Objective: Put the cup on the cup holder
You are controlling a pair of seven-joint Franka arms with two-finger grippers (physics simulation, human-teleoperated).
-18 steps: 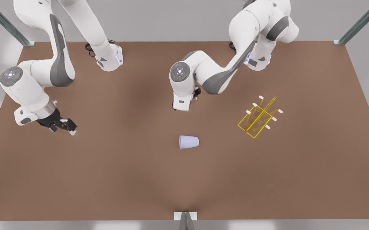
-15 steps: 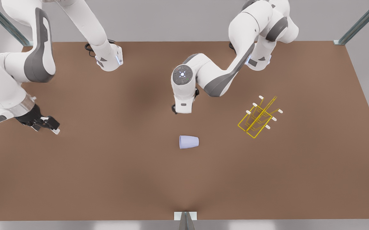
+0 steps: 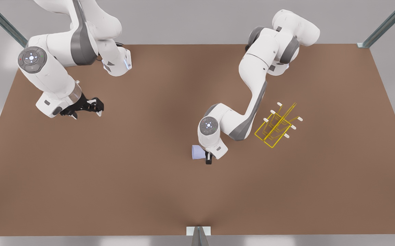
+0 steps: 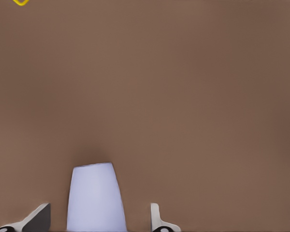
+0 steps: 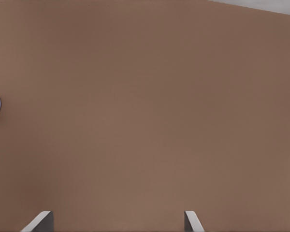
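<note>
Since the earlier frame, left gripper [image 3: 208, 158] had dropped from mid-table onto the cup [image 3: 197, 152], fingers [image 4: 157, 217] wide astride it, not touching. Cup lay sideways on table [image 3: 115, 177]. Cup holder [image 3: 276, 124] at the cup's 2 o'clock, path unobstructed. Right gripper [image 3: 93, 106] waited at 10 o'clock, spread wide.

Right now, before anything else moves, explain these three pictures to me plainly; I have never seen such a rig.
Two white robot arms work over a brown table, in a simulation. One picture looks down from a camera off the arms; the other two come from a camera on each wrist. A lavender cup lies on its side. A yellow wire cup holder stands apart from it, at the front view's right. The left gripper is at the cup, jaws open on either side of it, nothing held. The right gripper waits at the front view's left, jaws open.
</note>
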